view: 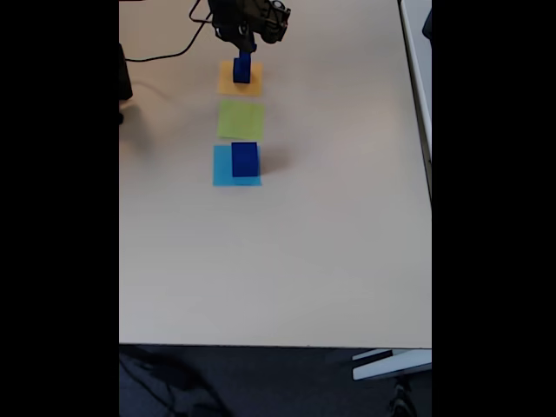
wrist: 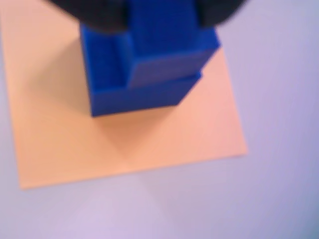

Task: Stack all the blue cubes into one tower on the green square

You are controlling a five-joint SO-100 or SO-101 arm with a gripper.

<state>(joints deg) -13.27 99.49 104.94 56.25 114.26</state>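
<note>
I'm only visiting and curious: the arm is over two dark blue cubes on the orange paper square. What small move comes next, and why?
Probably let go of the smaller dark blue cube. It sits atop a wider blue cube on the orange-yellow paper square, while the lime-green paper square lies bare. The gripper hangs right above; its jaws are closed on the smaller cube.

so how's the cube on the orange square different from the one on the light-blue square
The cube on the orange square is narrower in the fixed view; the cube on the light-blue square is wider. The first sits right under the pincer; the second stands alone, away from the arm. The wrist view shows the first as two stacked cubes, a smaller cube on a larger one; the second looks single. Both are dark blue, and neither is on the green square.
</note>
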